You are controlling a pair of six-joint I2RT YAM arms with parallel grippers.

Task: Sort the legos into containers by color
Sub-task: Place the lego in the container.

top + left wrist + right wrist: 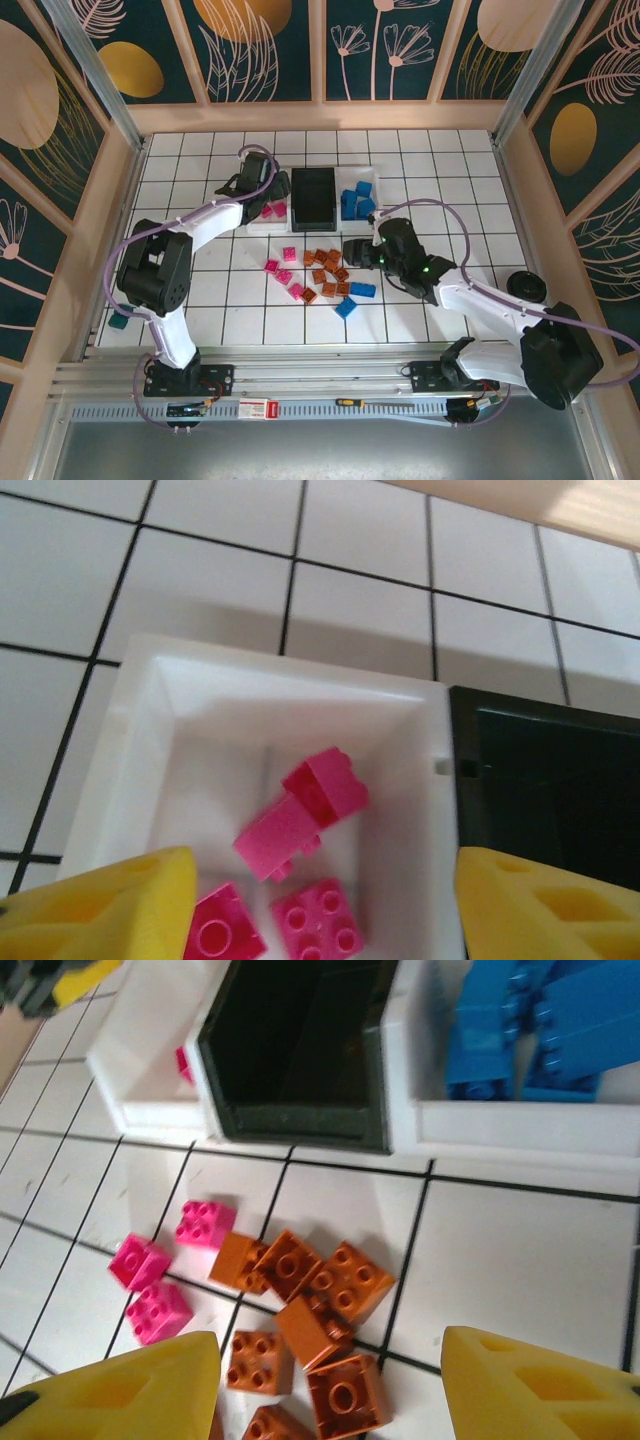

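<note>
**1. Location.** 3 bins stand touching in a row at the centre of the table (450, 190), toward its far edge.
- The left bin (140, 730), white, holds pink bricks (300, 820).
- The black bin (300, 1125) has nothing visible inside.
- The right bin (500, 1125), white, is piled with blue bricks (520, 1030).
- Loose bricks lie at mid-table on the near side of the bins: pink strays (140, 1260) to the left, an orange pile (320, 1290) in the middle, and 2 blue strays (355, 292) at its near-right.

**2. Grippers.** The left gripper (320, 910) hangs over the left bin with fingers spread wide and nothing between them. The right gripper (330, 1390) hovers over the orange pile, fingers apart and empty.

**3. Handling.** The bricks are judged light, rigid and smooth-sided. They are not fragile, but are liable to skid on the tile or twist if nipped at a corner. The best hold is across 2 flat opposite sides. The orange pieces touch one another and some lie tilted, so an outlying piece offers the cleaner grasp.

**4. Clearance.** The bin walls call for a drop from above. Open tile lies right of the pile and on both sides of the row. Both arms work near the black bin, so contact between them is the main risk.
</note>
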